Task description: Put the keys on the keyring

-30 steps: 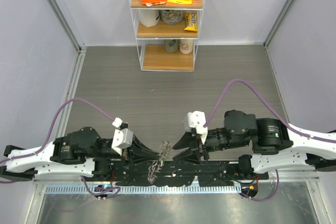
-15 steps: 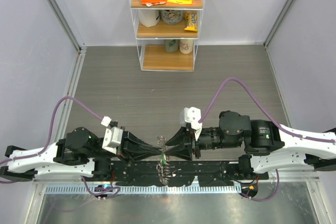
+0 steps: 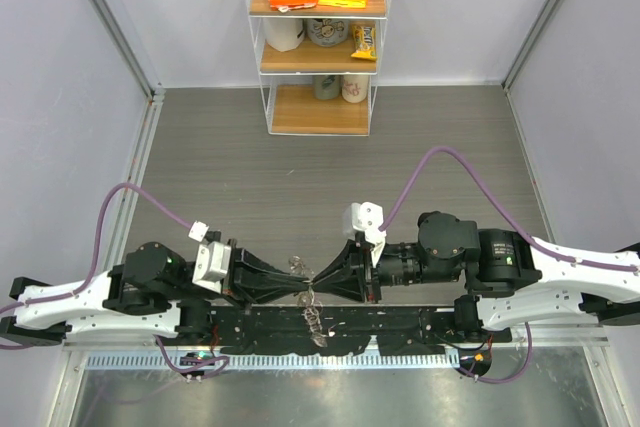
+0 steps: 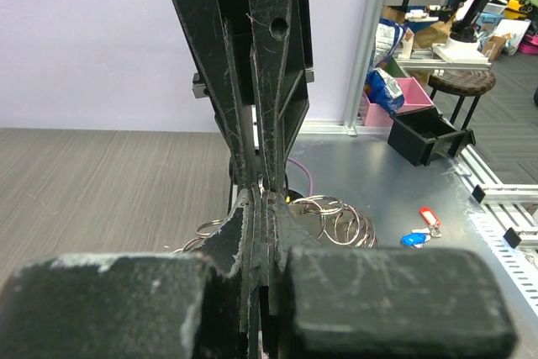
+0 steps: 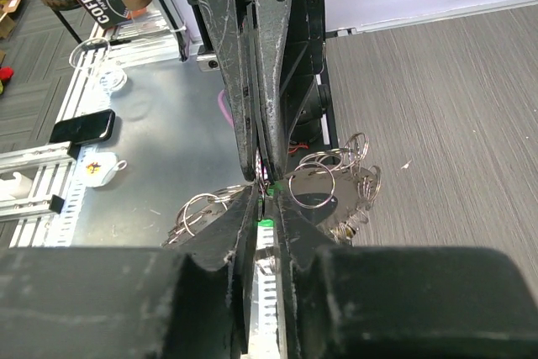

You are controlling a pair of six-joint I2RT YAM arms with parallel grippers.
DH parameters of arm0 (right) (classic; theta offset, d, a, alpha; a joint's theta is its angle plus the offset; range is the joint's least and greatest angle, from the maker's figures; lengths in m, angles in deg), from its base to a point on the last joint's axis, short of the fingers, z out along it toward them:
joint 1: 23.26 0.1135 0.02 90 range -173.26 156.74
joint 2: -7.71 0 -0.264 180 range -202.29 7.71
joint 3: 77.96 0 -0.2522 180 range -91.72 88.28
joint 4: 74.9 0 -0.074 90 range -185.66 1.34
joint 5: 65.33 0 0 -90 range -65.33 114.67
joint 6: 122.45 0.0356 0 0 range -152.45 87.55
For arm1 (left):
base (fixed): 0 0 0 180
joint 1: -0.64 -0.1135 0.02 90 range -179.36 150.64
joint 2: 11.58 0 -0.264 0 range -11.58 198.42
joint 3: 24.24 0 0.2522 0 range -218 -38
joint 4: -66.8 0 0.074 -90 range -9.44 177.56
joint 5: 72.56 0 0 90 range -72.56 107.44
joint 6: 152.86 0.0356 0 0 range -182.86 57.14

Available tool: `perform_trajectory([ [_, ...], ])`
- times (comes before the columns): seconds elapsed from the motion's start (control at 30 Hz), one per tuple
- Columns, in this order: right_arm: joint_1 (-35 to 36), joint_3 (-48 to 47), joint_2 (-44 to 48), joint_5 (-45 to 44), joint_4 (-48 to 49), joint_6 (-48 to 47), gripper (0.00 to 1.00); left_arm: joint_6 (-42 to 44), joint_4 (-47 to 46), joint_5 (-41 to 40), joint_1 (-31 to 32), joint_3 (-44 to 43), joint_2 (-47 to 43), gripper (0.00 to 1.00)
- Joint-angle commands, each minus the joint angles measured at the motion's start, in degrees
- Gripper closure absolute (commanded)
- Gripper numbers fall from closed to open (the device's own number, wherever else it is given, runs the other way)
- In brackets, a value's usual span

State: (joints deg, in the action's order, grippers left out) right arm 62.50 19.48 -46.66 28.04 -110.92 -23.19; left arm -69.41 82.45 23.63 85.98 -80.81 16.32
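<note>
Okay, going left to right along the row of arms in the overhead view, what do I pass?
Left arm's white link → left wrist camera → left gripper → keyring bundle hanging where the tips meet → right gripper → right wrist camera → right arm's black motor housing → right arm's white link.

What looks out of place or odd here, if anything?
Nothing is spilled or broken. One odd sight: the keyring hangs in the air above the base plate, not on the table, pinched where the left gripper and right gripper meet tip to tip. A green key shows between the right fingers.
</note>
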Motion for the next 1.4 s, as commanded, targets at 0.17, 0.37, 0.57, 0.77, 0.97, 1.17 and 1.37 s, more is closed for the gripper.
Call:
perform_trajectory([
  [0.17, 0.0, -0.4, 1.7, -0.3, 3.5, 0.0, 0.77, 1.2, -8.6, -0.4, 0.1, -0.8, -0.5, 1.0],
  [0.37, 0.0, 0.4, 2.5, -0.4, 4.2, 0.1, 0.79, 1.2, -9.3, -0.2, 0.1, -0.8, 0.0, 1.0],
  [0.57, 0.1, 0.6, 2.2, -0.5, 4.6, -0.1, 0.94, 1.2, -10.0, 0.2, 0.1, -0.8, 0.2, 1.0],
  [0.77, 0.0, 2.1, 1.7, 1.3, 6.8, -0.3, 0.94, 1.2, -12.2, 0.0, 0.1, 0.2, -0.3, 1.0],
  [0.97, 0.0, 3.8, 1.5, 1.6, 9.5, 0.1, 0.94, 1.2, -14.2, 0.5, 0.1, 0.4, 0.0, 1.0],
  [1.17, 0.0, 4.3, 1.7, 0.9, 10.4, 0.1, 0.88, 1.1, -15.4, 0.9, 0.1, 0.6, 0.1, 1.0],
  [1.37, 0.0, 5.0, 2.7, -1.3, 10.1, 0.1, 0.76, 0.7, -16.1, 1.7, 0.1, 0.6, 0.1, 1.0],
])
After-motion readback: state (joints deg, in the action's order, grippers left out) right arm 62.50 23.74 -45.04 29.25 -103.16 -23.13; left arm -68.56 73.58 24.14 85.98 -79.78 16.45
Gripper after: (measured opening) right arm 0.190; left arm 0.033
